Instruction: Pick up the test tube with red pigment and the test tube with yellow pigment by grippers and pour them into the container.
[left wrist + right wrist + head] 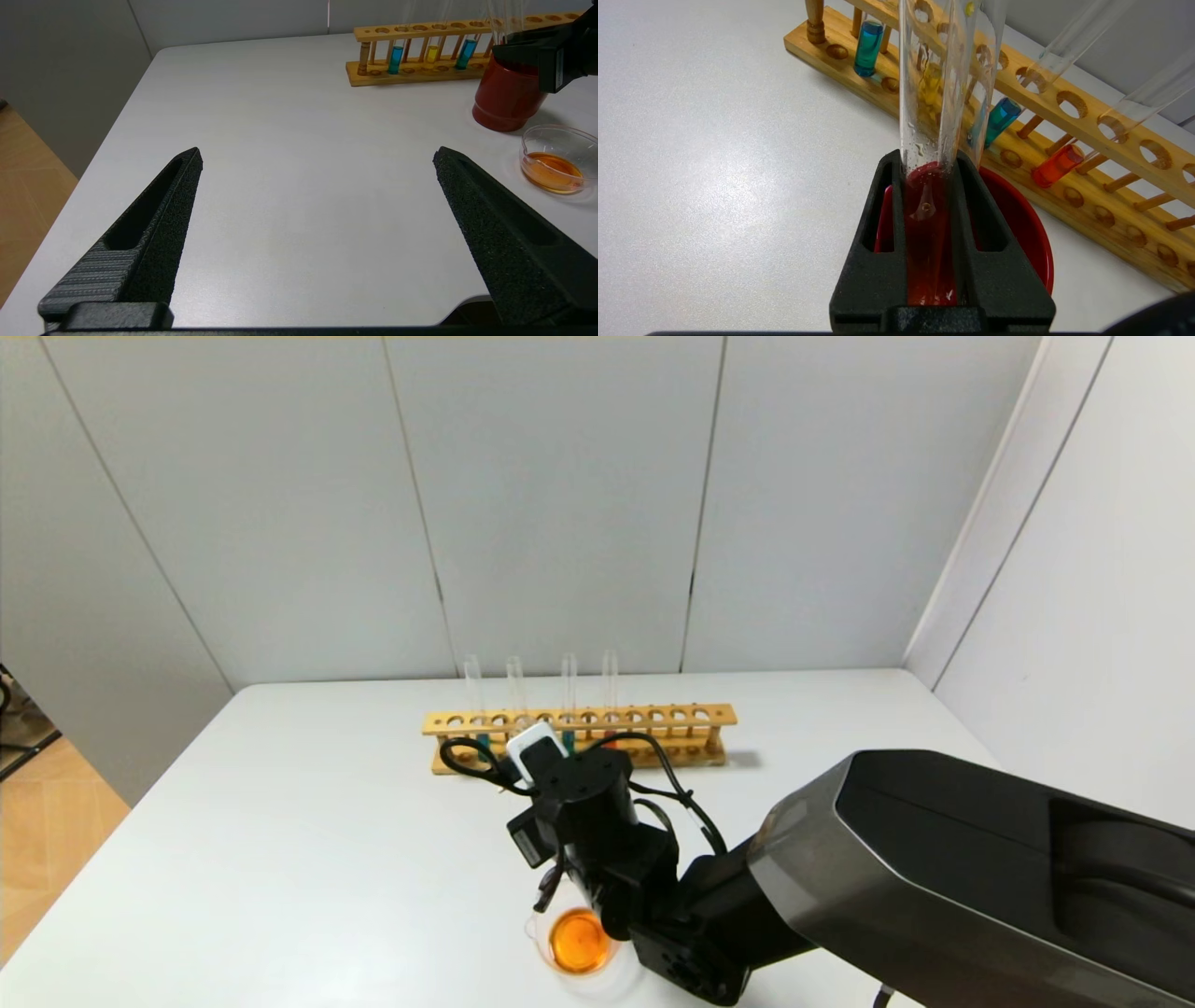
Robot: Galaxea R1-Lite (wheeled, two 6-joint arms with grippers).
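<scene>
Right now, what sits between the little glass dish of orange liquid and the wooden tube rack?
A dark-red cup, seen in the left wrist view; the right gripper is letting go of a test tube in it.

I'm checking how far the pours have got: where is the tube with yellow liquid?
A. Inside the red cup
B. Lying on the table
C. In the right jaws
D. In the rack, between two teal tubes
D: the yellow tube stands in the rack between two teal tubes, while the right gripper is letting go of a clear tube in the red cup.
</scene>
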